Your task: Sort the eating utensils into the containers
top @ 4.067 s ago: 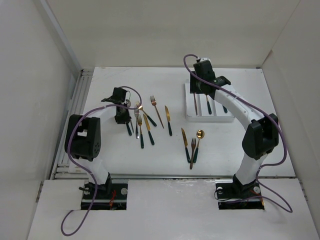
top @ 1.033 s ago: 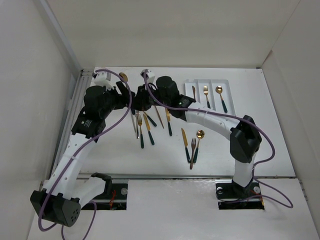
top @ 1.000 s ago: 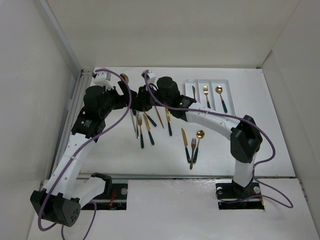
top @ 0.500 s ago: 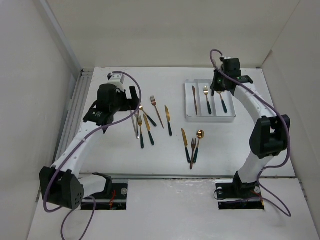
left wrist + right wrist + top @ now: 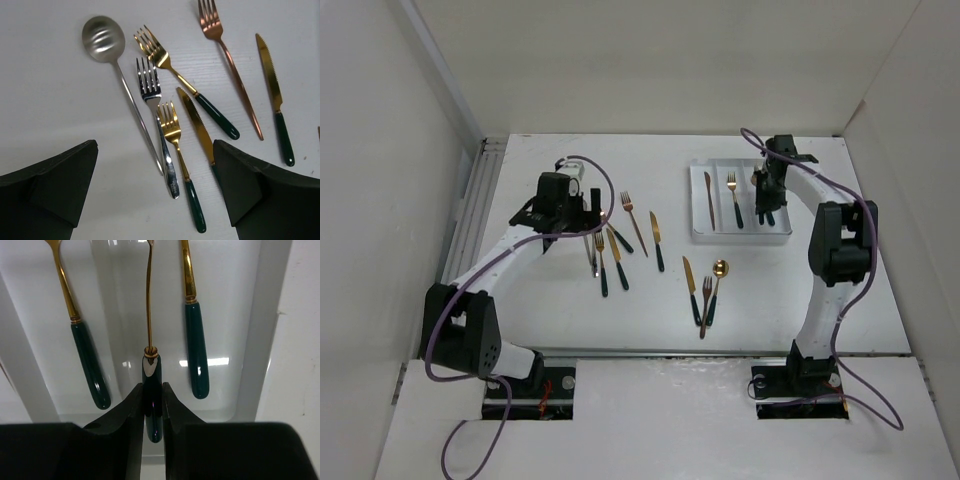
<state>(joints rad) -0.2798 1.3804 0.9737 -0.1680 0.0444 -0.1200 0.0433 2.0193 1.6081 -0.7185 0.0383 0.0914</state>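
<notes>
Top external: right end effector lowered into tray, gripping utensil.

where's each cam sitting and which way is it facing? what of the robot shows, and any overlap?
Top external: above and behind the bases, looking down at the table; left arm and right arm show whole.
Left wrist: on that wrist, looking down at loose utensils; open left gripper, fingers in the bottom corners.
Right wrist: looking down into the tray; right gripper shut on a green-handled utensil.
Shared: top external also shows the loose utensils and tray.
</notes>
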